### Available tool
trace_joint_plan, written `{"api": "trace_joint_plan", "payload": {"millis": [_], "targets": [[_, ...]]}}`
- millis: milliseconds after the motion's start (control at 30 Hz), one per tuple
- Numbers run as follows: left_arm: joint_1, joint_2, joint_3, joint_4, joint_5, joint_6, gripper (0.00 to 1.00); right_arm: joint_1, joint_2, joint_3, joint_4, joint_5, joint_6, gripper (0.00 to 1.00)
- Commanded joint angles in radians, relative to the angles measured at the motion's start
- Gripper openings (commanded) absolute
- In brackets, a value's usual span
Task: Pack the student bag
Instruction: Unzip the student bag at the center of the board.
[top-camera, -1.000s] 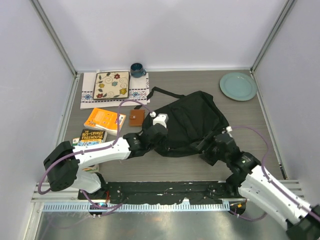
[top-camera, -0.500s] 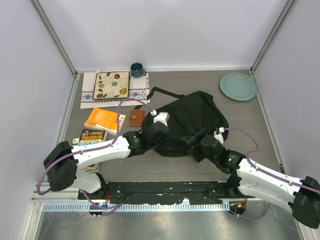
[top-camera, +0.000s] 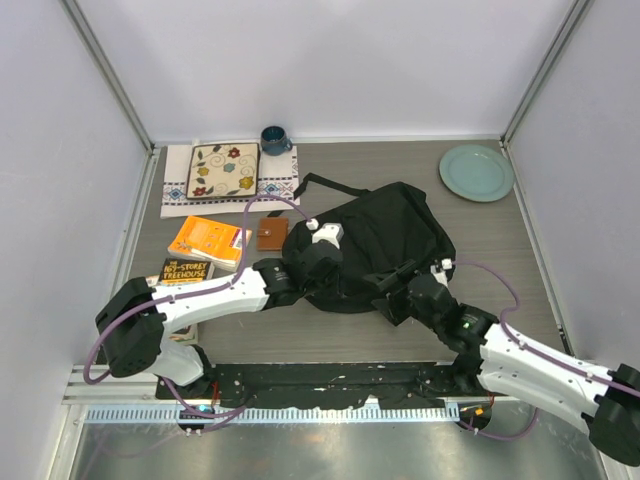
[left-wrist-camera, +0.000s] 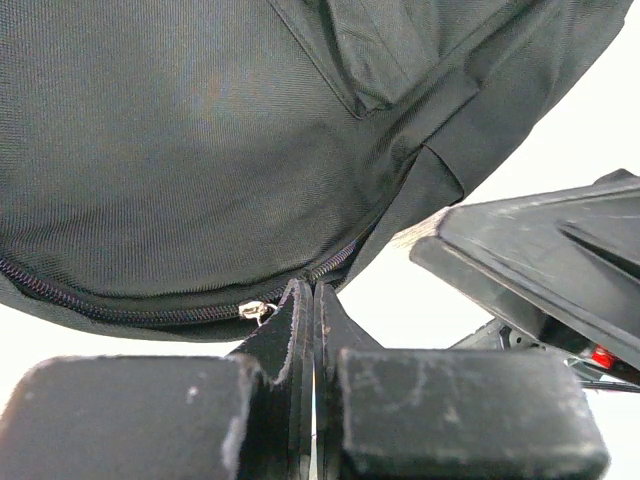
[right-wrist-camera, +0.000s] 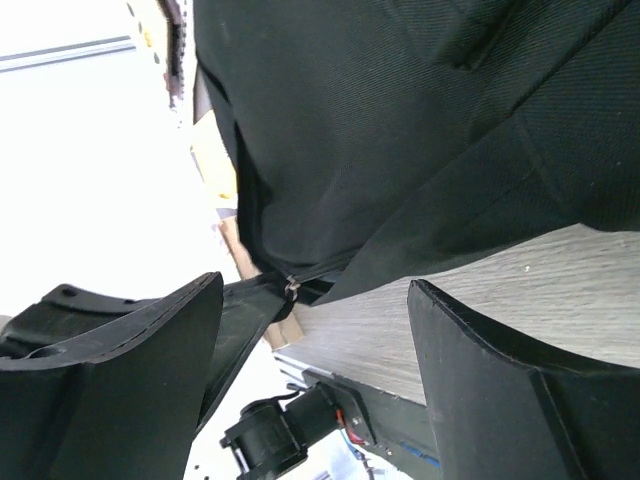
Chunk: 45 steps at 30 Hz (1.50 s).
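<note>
The student bag (top-camera: 390, 240), a large black fabric backpack, lies mid-table with a strap trailing toward the back. My left gripper (top-camera: 336, 289) is at its near-left edge. In the left wrist view the jaws are pressed shut (left-wrist-camera: 313, 292) right at the zipper line, beside the silver zipper slider (left-wrist-camera: 255, 310), apparently pinching its pull. My right gripper (top-camera: 392, 288) stands open just right of it, by the bag's near edge. In the right wrist view its fingers (right-wrist-camera: 315, 300) frame the slider (right-wrist-camera: 291, 287), the lifted bag edge and bare table, with nothing between them.
Left of the bag lie a brown wallet (top-camera: 272, 234), an orange book (top-camera: 208, 241) and a Treehouse book (top-camera: 184, 273). A patterned mat (top-camera: 224, 170) and a dark mug (top-camera: 274, 139) are at the back left. A teal plate (top-camera: 476, 172) is at the back right.
My right arm has swung left along the bag's near edge, bringing its open gripper close to the left gripper. The left gripper has stayed shut and barely shifted.
</note>
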Motion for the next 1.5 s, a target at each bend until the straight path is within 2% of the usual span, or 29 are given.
{"api": "trace_joint_plan", "payload": {"millis": [0, 200, 300, 433, 667, 767, 800, 833, 867, 1000, 1133, 1267, 1467], "targets": [[0.003, -0.015, 0.046, 0.008, 0.006, -0.008, 0.0, 0.005, -0.096, 0.016, -0.065, -0.002, 0.044, 0.8], [0.003, -0.039, 0.047, -0.004, -0.002, -0.009, 0.0, 0.007, -0.025, 0.055, -0.117, -0.066, 0.106, 0.84], [0.003, -0.048, 0.043, -0.004, 0.002, -0.014, 0.0, 0.008, 0.035, 0.051, -0.039, -0.115, 0.111, 0.84], [0.003, -0.067, 0.035, -0.009, -0.008, -0.012, 0.0, 0.011, 0.117, 0.048, 0.056, -0.095, 0.145, 0.84], [0.003, -0.099, 0.005, -0.009, 0.021, -0.005, 0.0, 0.011, 0.224, 0.042, 0.178, -0.011, 0.156, 0.71], [0.003, -0.113, 0.001, -0.014, 0.023, 0.018, 0.0, 0.011, 0.253, 0.014, 0.208, -0.006, 0.143, 0.4], [0.003, -0.116, 0.003, -0.029, 0.02, 0.023, 0.0, 0.011, 0.253, 0.005, 0.216, -0.009, 0.128, 0.15], [0.004, -0.124, 0.005, -0.043, 0.014, 0.029, 0.0, 0.011, 0.246, -0.006, 0.236, -0.009, 0.107, 0.03], [0.003, -0.131, 0.005, -0.056, 0.008, 0.035, 0.0, 0.013, 0.235, -0.02, 0.228, -0.005, 0.079, 0.0], [0.003, -0.193, -0.014, -0.177, -0.101, 0.058, 0.0, 0.011, 0.128, -0.05, 0.086, 0.04, -0.053, 0.0], [0.004, -0.271, -0.055, -0.283, -0.205, 0.081, 0.0, 0.007, -0.071, -0.09, -0.101, 0.09, -0.149, 0.0], [0.007, -0.335, -0.11, -0.381, -0.29, 0.071, 0.0, -0.004, -0.191, -0.101, -0.203, 0.127, -0.263, 0.0], [0.013, -0.366, -0.144, -0.455, -0.345, 0.028, 0.0, -0.046, -0.144, -0.026, -0.226, 0.132, -0.489, 0.0]]}}
